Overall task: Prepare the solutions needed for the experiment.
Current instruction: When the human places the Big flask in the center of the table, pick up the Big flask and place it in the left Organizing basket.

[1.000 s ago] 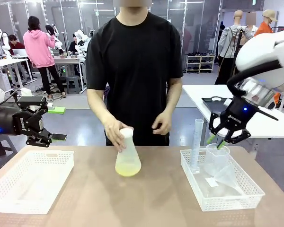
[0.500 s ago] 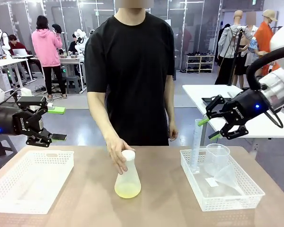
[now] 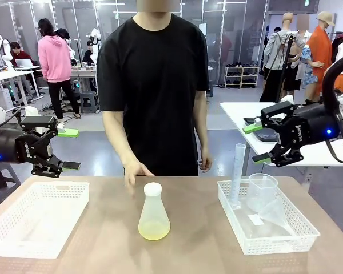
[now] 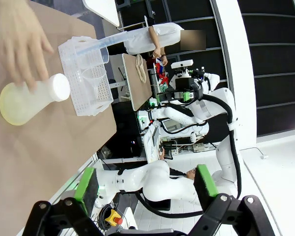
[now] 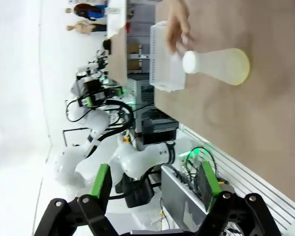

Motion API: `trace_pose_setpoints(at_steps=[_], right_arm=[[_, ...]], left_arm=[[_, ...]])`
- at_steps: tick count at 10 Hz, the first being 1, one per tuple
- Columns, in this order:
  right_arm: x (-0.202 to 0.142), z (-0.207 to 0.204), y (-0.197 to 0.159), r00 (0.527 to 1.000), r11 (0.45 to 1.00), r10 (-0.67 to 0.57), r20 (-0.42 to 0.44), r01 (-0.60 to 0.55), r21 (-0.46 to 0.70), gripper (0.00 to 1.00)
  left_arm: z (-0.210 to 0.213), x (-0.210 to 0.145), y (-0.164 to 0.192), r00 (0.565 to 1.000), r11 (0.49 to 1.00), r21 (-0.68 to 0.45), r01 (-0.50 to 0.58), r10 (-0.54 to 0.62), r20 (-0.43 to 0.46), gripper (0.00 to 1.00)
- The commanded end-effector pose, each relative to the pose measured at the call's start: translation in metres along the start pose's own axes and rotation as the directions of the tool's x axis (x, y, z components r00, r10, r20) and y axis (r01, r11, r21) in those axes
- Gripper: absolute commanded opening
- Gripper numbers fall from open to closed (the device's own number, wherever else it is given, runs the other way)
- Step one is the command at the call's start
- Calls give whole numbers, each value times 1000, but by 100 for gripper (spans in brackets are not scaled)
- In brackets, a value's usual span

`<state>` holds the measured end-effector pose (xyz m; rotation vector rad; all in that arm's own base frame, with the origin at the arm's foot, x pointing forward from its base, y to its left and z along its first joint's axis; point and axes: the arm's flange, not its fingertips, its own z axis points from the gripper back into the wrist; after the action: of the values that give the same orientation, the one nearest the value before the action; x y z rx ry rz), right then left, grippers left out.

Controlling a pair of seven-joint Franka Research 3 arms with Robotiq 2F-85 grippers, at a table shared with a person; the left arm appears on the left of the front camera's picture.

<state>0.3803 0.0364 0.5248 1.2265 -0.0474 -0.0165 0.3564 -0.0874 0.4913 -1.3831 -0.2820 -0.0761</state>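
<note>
Table (image 3: 103, 245) centre: capped flask (image 3: 154, 208), solutions (image 3: 154, 230) inside; left claw (image 3: 70, 149) wide, right claw (image 3: 256, 144) wide, both empty.

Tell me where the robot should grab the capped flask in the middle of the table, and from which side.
Probably the narrow neck of the flask, just under the white cap, coming in level from the robot's own side. It stands upright, the cone widens toward the liquid, and the person's hand is close behind it.

Pale yellow-green solution (image 3: 154, 230) in a frosted, seemingly white-capped flask (image 3: 153, 206).
</note>
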Motion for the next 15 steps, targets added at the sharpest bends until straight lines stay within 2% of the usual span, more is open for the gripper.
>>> trace_pose_setpoints(at_steps=[1,6,7,8,15], right_arm=[[-2,5,-10,1000,992,12,-15,-10,129,89],[1,8,-11,1000,977,-28,-15,30,211,89],[3,9,-11,998,975,-48,-33,54,214,89],[-1,9,-9,1000,982,-27,-13,29,189,89],[-1,9,-9,1000,982,-27,-13,29,189,89]], left_arm=[[-1,1,-2,1000,1000,0,6,-6,8,100],[-1,1,-2,1000,1000,0,6,-6,8,100],[-1,1,-2,1000,1000,0,6,-6,8,100],[-1,1,-2,1000,1000,0,6,-6,8,100],[-1,1,-2,1000,1000,0,6,-6,8,100]])
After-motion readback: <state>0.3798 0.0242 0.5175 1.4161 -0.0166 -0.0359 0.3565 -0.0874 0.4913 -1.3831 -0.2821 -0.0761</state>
